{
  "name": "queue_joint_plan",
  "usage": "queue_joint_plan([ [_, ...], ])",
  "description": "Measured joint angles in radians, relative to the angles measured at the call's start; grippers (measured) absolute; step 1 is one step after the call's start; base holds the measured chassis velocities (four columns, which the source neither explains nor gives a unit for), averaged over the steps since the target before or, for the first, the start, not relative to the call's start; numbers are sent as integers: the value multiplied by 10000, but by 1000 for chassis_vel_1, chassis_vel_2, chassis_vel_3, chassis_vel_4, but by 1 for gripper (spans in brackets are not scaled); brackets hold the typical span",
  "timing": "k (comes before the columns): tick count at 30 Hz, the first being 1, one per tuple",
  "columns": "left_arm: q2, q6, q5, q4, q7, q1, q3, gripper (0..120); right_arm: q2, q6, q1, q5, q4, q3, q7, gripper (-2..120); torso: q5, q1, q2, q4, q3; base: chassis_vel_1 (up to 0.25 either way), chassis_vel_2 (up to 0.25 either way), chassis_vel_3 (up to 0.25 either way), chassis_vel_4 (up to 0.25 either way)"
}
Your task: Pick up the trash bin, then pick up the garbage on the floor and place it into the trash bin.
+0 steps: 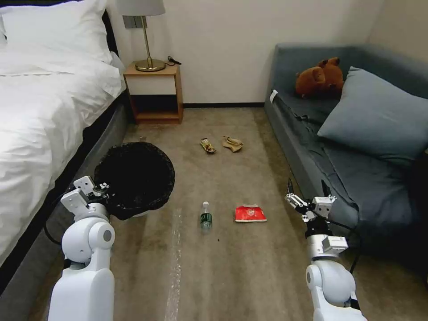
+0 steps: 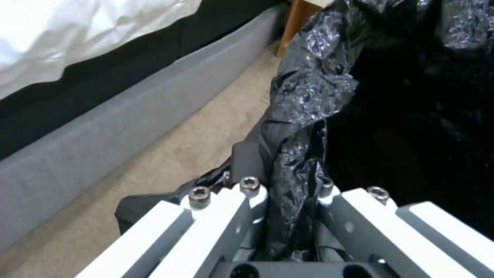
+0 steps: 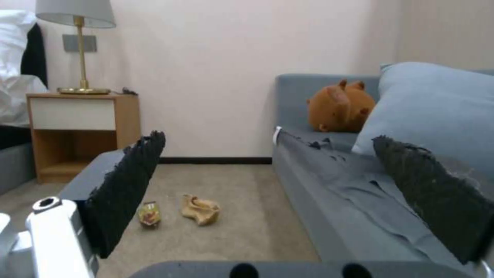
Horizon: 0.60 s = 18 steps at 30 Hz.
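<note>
Head view: left end effector [image 1: 103,186] is clamped on the near rim of the trash bin [image 1: 136,178], which sits just beside the bed [image 1: 49,102], on the bed's sofa-facing side. Left wrist view confirms it: fingers [image 2: 247,160] pinch a fold of the bin's black bag liner [image 2: 308,96], with the bed's grey base running alongside and carpet between. Whether the bin is off the floor [image 1: 223,267] or resting on it, can't tell. Right end effector [image 1: 307,191] hangs over the carpet just beside the sofa [image 1: 356,178] front edge, jaws spread wide, gripping nothing; right wrist view shows both black pads [image 3: 126,185] well apart with open floor between them. Garbage is all on the floor between bin and sofa: clear bottle [image 1: 205,217] with green label lies nearest the bin, red-white packet [image 1: 249,213] just beside the bottle on its sofa side. Farther from the bin, toward the nightstand [image 1: 154,91], yellow-brown snack wrapper [image 1: 207,146] and crumpled tan paper [image 1: 232,143] lie close together, apart from each other. Brown plush toy [image 1: 320,76] sits on the sofa next to a grey pillow [image 1: 379,116]. Lamp [image 1: 145,31] stands on the nightstand.
</note>
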Motion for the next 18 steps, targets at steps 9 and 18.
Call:
queue_joint_plan([
  [9,-18,-1,14,-58,-10,37,-25,3,90,12,-11,-38,-94,-142,-13,100,0,0,0,0,0,-101,94,96,-98],
  [18,-60,-13,25,-74,-20,55,15,3,114,14,-16,-102,-191,-238,0,100,0,0,0,0,0,-85,88,83,-89],
])
